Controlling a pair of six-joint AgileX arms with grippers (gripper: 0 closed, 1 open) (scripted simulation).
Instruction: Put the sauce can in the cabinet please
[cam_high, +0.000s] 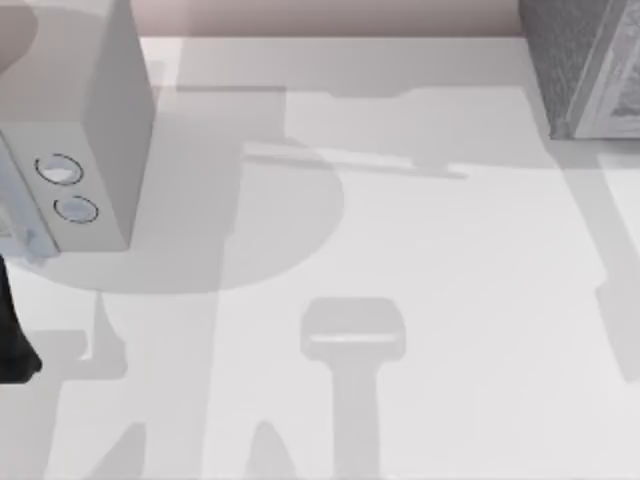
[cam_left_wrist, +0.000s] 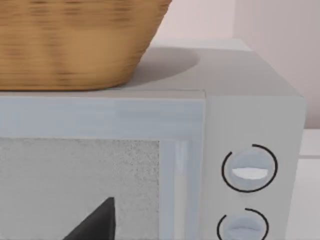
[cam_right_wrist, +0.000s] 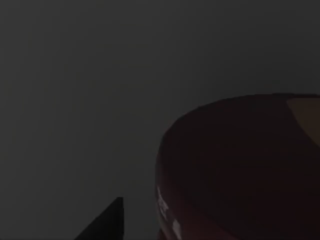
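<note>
Cabinet (cam_high: 585, 65) sits at the far right corner of the worktop (cam_high: 430, 260) in the top view, grey speckled body with a lighter panelled face, cut off by the picture's edge. White box with two round dials (cam_high: 85, 150) stands at the far left of the worktop, dials facing the near side. A dark piece of the left arm (cam_high: 12, 340) shows at the left edge, just beside the near end of that box; left gripper's own state cannot be told. Left wrist view looks at the white box (cam_left_wrist: 250, 125) front on, close up: pale door with speckled window, two dials stacked beside it, and a woven basket (cam_left_wrist: 75, 45) resting on its top. Right wrist view is dark. In it a rounded dark red-brown shape, apparently the sauce can (cam_right_wrist: 240, 165), sits close to the camera, with a paler patch at its edge; its long axis and which way it points cannot be told. Right gripper state cannot be told either. Arm shadows fall across the middle of the worktop.
</note>
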